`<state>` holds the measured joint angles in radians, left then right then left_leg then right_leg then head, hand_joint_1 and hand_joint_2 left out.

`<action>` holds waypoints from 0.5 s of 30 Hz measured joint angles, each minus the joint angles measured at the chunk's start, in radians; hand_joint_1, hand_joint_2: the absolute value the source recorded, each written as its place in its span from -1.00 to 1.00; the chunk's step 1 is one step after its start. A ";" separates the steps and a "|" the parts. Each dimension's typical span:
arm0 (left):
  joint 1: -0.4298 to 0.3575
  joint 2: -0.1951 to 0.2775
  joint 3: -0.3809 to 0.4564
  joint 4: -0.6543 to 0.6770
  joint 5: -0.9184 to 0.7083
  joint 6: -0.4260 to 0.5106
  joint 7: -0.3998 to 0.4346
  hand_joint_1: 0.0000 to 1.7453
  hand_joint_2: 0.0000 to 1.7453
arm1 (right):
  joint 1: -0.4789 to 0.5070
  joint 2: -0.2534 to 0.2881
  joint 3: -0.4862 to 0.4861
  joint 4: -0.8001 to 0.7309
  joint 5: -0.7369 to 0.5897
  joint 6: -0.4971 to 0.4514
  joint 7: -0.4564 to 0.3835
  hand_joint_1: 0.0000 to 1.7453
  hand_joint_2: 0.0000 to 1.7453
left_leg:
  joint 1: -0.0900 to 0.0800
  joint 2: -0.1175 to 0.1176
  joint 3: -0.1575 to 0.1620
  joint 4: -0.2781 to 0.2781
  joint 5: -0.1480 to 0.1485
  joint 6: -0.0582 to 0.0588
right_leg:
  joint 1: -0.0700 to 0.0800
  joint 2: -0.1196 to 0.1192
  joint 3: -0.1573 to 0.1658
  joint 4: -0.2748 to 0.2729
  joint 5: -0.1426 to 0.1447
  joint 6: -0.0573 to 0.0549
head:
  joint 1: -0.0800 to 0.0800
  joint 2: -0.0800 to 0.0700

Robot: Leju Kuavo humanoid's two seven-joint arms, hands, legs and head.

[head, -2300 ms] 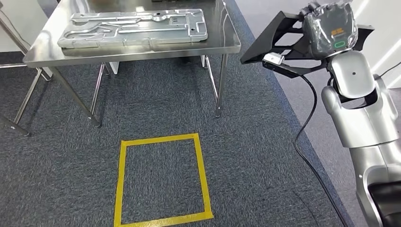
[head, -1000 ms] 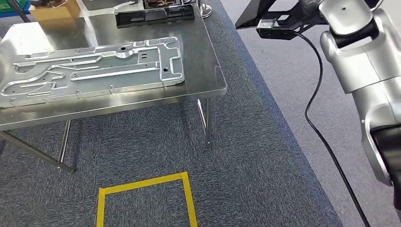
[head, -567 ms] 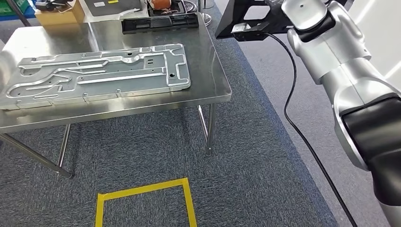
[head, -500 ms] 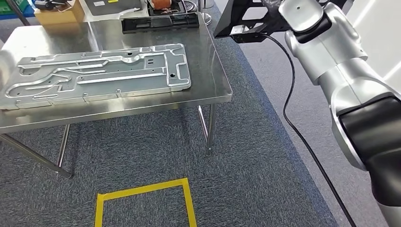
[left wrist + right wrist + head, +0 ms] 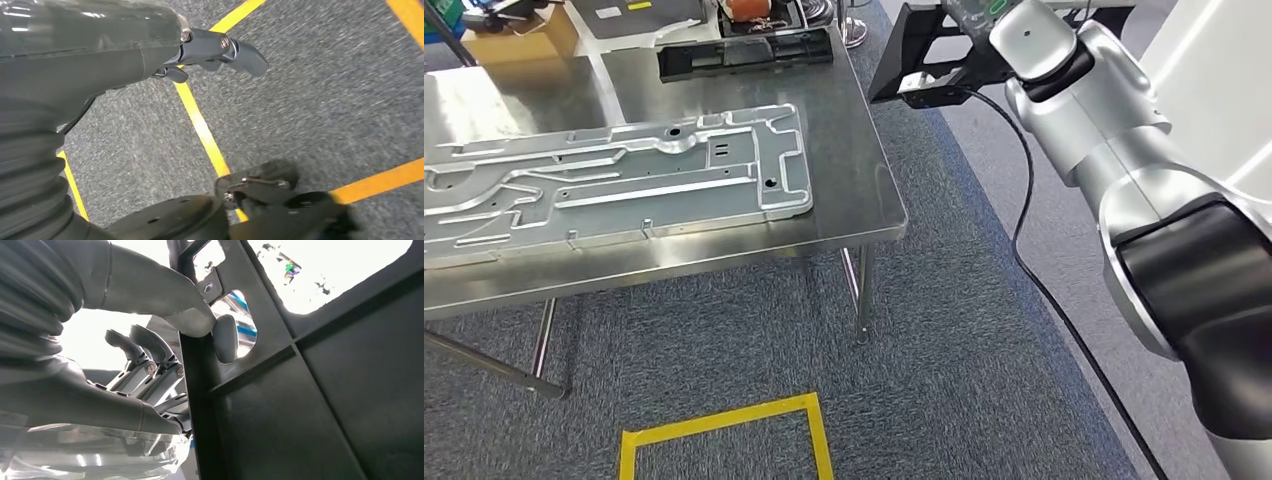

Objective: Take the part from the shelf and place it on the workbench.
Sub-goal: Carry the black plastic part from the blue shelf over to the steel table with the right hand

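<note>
My left hand (image 5: 215,50) hangs over the carpet, fingers apart, holding nothing. On the workbench (image 5: 854,150) a grey metal plate (image 5: 604,185) covers the front; a black tray (image 5: 744,50) lies along its far edge, contents unclear. My right hand (image 5: 150,355) clamps the black part (image 5: 914,60), off the bench's far right corner. I judge fetching done, placing left.

Even overhead light fills the room, and the head view is sharp. The steel workbench (image 5: 854,190) mirrors it in soft pale glare and drops a faint shadow on the carpet (image 5: 754,330) beneath. Behind the black part (image 5: 310,405), in the right wrist view, the background burns out white. The left wrist view is dimmer, its yellow floor tape (image 5: 205,135) smeared with blur.
</note>
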<state>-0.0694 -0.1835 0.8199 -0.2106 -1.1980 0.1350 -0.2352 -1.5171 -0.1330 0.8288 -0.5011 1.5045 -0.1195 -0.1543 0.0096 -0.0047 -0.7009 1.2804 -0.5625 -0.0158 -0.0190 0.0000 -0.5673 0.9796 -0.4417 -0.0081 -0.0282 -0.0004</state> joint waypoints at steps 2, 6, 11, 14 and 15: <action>0.000 0.000 0.004 0.000 0.002 0.000 0.000 -1.00 1.00 | 0.003 0.004 0.002 0.009 0.000 0.000 -0.001 1.00 1.00 | 0.002 0.001 -0.036 -0.028 -0.050 -0.003 | -0.002 0.000 0.042 -0.001 -0.032 0.004 | 0.000 0.000; 0.005 -0.001 0.007 0.003 0.005 0.000 -0.001 -1.00 1.00 | 0.008 0.012 0.009 0.028 0.000 -0.003 -0.004 1.00 1.00 | 0.003 0.006 -0.026 -0.246 0.192 0.007 | -0.003 0.005 0.111 -0.002 -0.098 0.022 | 0.000 0.000; -0.001 0.000 0.010 0.004 0.005 0.000 0.000 -1.00 1.00 | -0.003 0.016 0.013 0.038 -0.010 -0.006 -0.008 1.00 1.00 | -0.007 0.005 0.025 -0.281 0.216 0.044 | -0.010 0.008 0.104 0.087 -0.085 0.053 | 0.000 0.000; -0.002 0.001 0.013 0.004 0.003 -0.001 0.000 -1.00 1.00 | -0.005 0.021 0.013 0.045 -0.020 -0.005 -0.005 1.00 1.00 | -0.011 0.002 0.068 -0.282 0.180 0.058 | -0.007 0.004 -0.038 0.267 -0.122 0.051 | 0.000 0.000; -0.003 0.001 0.014 0.004 0.002 -0.002 0.000 -1.00 1.00 | -0.002 0.024 0.013 0.049 -0.022 -0.004 -0.003 1.00 1.00 | -0.012 -0.001 0.084 -0.282 0.166 0.060 | -0.004 0.004 -0.082 0.299 -0.162 0.050 | 0.000 0.000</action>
<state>-0.0727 -0.1823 0.8336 -0.2064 -1.1958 0.1328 -0.2356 -1.5193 -0.1095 0.8415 -0.4521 1.4822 -0.1234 -0.1573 -0.0025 -0.0060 -0.6164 0.9979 -0.3966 0.0443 -0.0230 0.0036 -0.6490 1.2788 -0.6039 0.0421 -0.0279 -0.0004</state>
